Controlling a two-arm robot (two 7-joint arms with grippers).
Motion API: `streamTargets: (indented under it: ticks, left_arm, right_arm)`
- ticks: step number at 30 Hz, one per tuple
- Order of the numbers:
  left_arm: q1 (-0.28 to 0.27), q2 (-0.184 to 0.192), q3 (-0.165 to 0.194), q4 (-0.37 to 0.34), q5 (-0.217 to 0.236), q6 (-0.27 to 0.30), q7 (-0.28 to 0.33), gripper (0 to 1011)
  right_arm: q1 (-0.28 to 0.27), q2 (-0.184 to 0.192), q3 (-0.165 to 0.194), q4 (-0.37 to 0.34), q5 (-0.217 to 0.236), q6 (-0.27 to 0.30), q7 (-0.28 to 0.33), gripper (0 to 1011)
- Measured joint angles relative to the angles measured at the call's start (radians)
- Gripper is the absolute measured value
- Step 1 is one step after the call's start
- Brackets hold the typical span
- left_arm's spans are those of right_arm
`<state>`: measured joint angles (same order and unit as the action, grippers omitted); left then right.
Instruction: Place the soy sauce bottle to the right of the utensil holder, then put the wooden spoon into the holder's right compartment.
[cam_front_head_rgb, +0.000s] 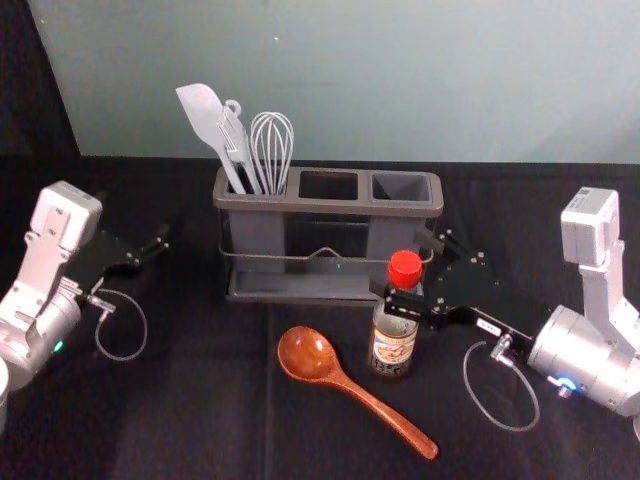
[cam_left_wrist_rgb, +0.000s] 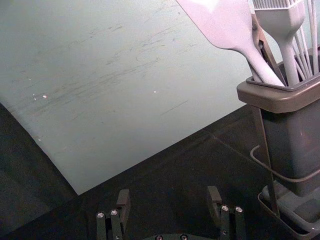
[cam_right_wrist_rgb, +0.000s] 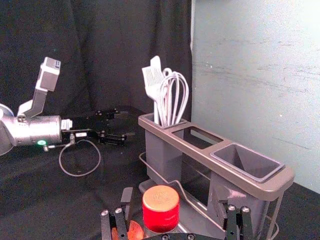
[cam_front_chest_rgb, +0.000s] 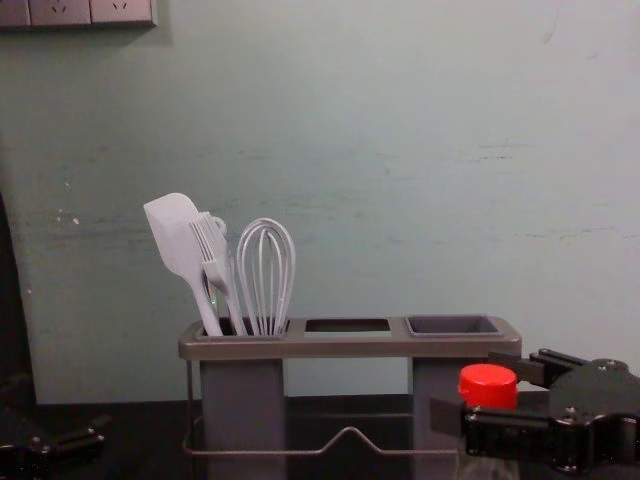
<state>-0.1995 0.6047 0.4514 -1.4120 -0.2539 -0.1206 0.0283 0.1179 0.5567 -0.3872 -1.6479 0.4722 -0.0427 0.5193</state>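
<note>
My right gripper (cam_front_head_rgb: 402, 266) is open around the red cap and neck of the soy sauce bottle (cam_front_head_rgb: 393, 342), which stands upright before the holder's right part. In the right wrist view, the cap (cam_right_wrist_rgb: 160, 207) sits between the spread fingers of the right gripper (cam_right_wrist_rgb: 175, 202), with gaps either side. The wooden spoon (cam_front_head_rgb: 308, 354) lies left of the bottle, handle toward the near right. The utensil holder (cam_front_head_rgb: 330, 205) has an empty right compartment (cam_front_head_rgb: 402, 187). My left gripper (cam_front_head_rgb: 137, 218) hangs left of the holder; in the left wrist view, the left gripper (cam_left_wrist_rgb: 169, 202) is open and empty.
A white spatula (cam_front_head_rgb: 203, 115), a brush and a whisk (cam_front_head_rgb: 271, 145) stand in the holder's left compartment. A wire rail (cam_front_chest_rgb: 345, 440) runs along its front. Behind the black-covered table rises a pale wall (cam_front_chest_rgb: 350, 150).
</note>
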Motion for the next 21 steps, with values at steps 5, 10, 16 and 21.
streamTargets:
  ticks: [5,10,16,21]
  left_arm:
    - [0.0,0.0,0.0,0.0,0.0,0.0,0.0,1005]
    - [0.0,0.0,0.0,0.0,0.0,0.0,0.0,1005]
    - [0.0,0.0,0.0,0.0,0.0,0.0,0.0,1005]
    - [0.0,0.0,0.0,0.0,0.0,0.0,0.0,1005]
  right_arm:
    - [-0.001,0.001,0.0,-0.001,0.0,-0.001,0.0,984]
    - [-0.001,0.001,0.001,-0.002,0.0,-0.002,0.0,863]
    - [-0.002,0.002,0.001,-0.002,0.0,-0.002,0.0,682]
    - [-0.002,0.002,0.001,-0.003,0.0,-0.003,0.0,514]
